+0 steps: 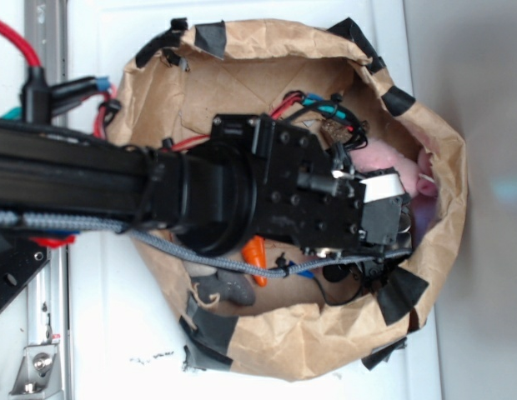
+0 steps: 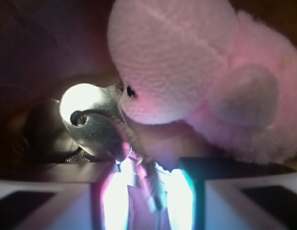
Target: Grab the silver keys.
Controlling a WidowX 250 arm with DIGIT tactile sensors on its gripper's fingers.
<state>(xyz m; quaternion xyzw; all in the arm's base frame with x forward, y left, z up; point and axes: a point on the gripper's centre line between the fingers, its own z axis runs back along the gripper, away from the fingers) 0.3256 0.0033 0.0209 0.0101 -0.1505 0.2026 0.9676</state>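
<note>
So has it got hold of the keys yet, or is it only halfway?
Nearly. The claw is down inside the paper bag, and the silver keys sit right at its fingers beside the pink plush toy. A firm grip isn't visible; closing and lifting remain.

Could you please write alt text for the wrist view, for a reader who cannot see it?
A shiny silver key lies close up in glare, pressed against a pink plush toy that fills the upper right. The end effector shows blurred along the bottom edge, its fingers either side of the key's lower end.

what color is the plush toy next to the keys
Pink; the plush toy shows best in the wrist view, right beside the silver keys.
</note>
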